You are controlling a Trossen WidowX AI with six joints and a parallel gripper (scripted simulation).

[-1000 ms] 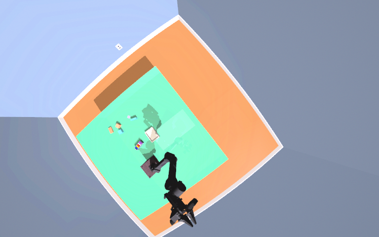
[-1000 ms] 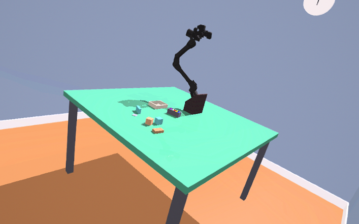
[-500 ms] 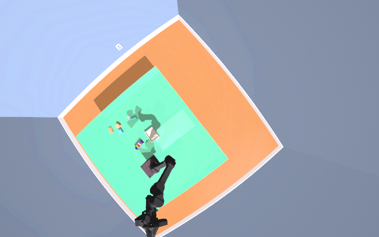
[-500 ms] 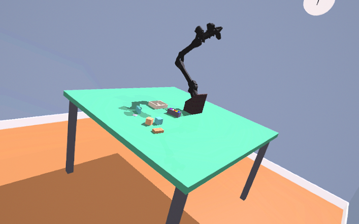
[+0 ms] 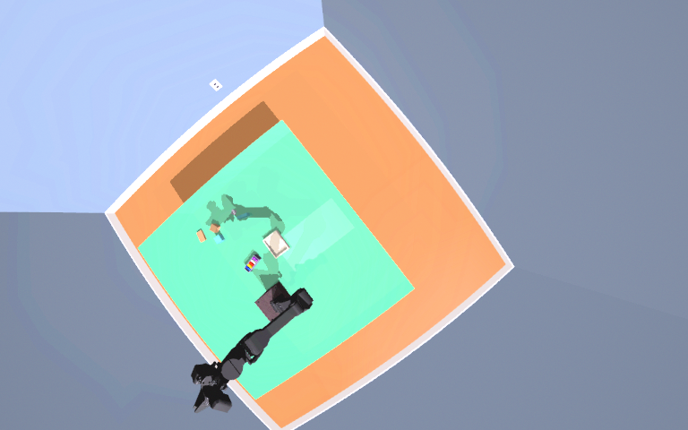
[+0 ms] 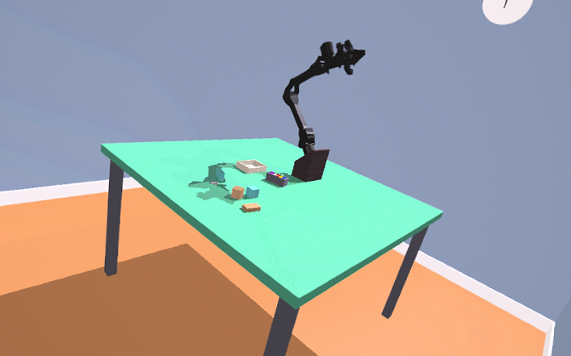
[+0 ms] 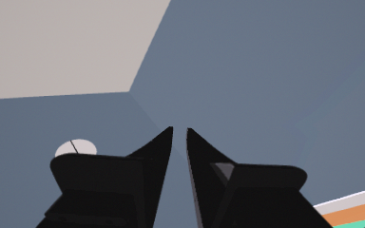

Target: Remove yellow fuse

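The dark fuse block (image 5: 255,255) (image 6: 276,178) stands on the green table (image 5: 345,298) (image 6: 339,224), with a row of coloured fuses in it. The yellow fuse (image 5: 250,263) sits in the row between its neighbours. The white tray (image 5: 265,242) (image 6: 245,168) lies just beyond the block and looks empty. My gripper (image 5: 202,403) (image 6: 359,56) (image 7: 180,131) is high in the air, far from the block, and points at the wall. Its fingers stand almost together with nothing between them.
The arm's brown base (image 5: 271,301) (image 6: 311,164) stands beside the fuse block. An orange cube (image 6: 237,192), a teal cube (image 6: 252,191), a flat orange block (image 6: 251,206) and another teal block (image 6: 220,175) lie on the table further out.
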